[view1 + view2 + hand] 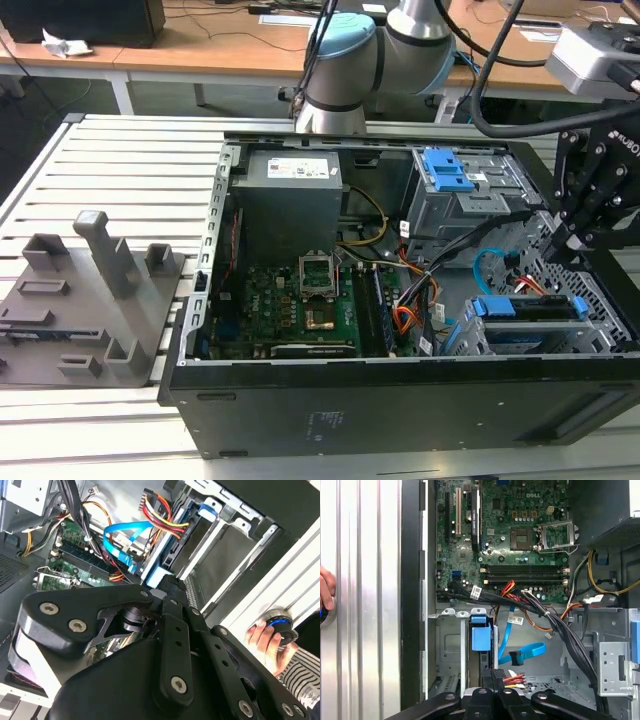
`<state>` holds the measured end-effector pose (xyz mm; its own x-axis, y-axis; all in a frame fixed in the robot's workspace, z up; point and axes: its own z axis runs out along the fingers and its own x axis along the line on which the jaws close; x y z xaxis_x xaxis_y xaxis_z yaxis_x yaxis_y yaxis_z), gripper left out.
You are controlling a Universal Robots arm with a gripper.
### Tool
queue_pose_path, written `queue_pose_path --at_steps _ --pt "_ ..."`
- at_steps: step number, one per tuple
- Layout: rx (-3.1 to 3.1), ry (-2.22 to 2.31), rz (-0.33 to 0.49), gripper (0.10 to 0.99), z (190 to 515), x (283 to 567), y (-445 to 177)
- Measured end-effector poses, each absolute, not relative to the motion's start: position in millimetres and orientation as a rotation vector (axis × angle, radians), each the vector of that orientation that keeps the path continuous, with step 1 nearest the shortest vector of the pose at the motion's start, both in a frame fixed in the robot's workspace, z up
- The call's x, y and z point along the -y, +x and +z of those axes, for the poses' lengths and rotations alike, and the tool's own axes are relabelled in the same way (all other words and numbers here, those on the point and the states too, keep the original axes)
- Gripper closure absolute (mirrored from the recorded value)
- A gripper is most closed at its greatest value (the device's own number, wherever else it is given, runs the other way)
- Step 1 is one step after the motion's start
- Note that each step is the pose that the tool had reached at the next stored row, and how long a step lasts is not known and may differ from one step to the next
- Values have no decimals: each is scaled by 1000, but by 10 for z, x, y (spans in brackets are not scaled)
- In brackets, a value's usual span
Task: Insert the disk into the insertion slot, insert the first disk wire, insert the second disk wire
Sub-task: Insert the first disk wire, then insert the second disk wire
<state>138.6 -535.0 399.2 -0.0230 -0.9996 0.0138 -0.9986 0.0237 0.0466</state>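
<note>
In the exterior view, an open case [400, 400] lies on a ribbed table [130, 160]. The slot [462, 335] sits low in the case. The disk [530, 307] lies inside it, with its blue frame showing along the top. The blue wire [487, 265] curves in a loop just beside the slot, between it and the taller cage [450, 200]. The gripper [565, 240] hangs just above the slot, near the disk. From here I cannot tell whether it is spread or pressed together. The board [290, 310] lies well apart from the slot, toward the exterior view's left. A grey fixture [80, 290] rests on the table outside the case, farther from the slot.

In the second wrist view, the gripper [167, 582] comes down right at the slot, near the disk's blue frame. Its state cannot be told here either. The blue wire [122, 532] loops near the slot, with red-and-yellow wires [162, 517] running just beside it. A hand [262, 640] rests on a blue knob [277, 622] outside the case, well apart from the slot.

In the first wrist view, the disk [480, 637] stands in the slot [447, 645]. The gripper [494, 677] is at the slot's edge, and red-and-yellow wires [515, 680] sit right beside it. Whether it is pinching anything cannot be told. The blue wire [522, 652] lies just beside the slot.
</note>
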Motion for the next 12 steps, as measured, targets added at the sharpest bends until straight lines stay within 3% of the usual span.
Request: queue_pose_path --at_steps 12 --pt "2217 2166 -37 980 3992 5350 1326"
